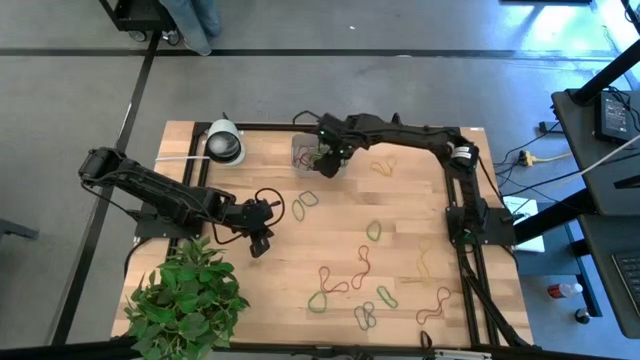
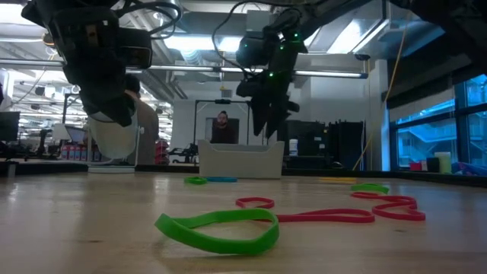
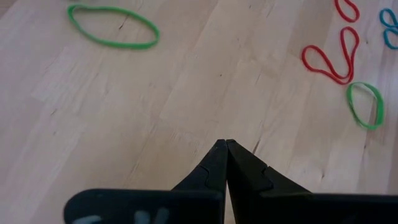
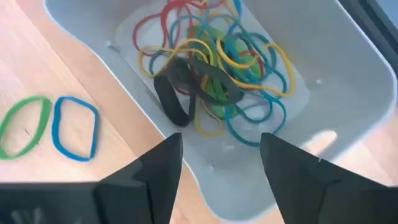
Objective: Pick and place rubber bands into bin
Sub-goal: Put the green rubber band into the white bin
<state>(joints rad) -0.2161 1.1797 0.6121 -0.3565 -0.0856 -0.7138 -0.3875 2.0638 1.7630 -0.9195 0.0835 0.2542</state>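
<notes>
Green and red rubber bands [image 2: 221, 230] lie scattered on the near part of a pale wooden counter [image 1: 400, 240], seen closest in the low view, where a thick green loop lies in front and red loops trail off beside it. More loops in green, red, orange and tan are spread across the counter's near and right areas in the high view. A leafy green plant [image 1: 185, 300] sits at the near left corner.

Farther in, the left end effector [image 1: 258, 240] hangs over bare wood on the left side, its two dark fingers [image 3: 227, 165] clenched tip to tip with nothing between them. A green loop and red loops lie on the wood ahead of it.

Toward the far edge stands the clear plastic bin [image 4: 348, 93], holding a tangled heap of red, yellow, blue, green and black bands. The right end effector [image 1: 328, 158] is poised directly above the bin, its fingers [image 4: 155, 174] partly open and released, holding nothing. A green band and a blue band lie on the wood just beside the bin. A white-and-black lamp-like device [image 1: 224, 143] sits at the far left of the counter.

Beyond the counter, a person shows in the room behind.
</notes>
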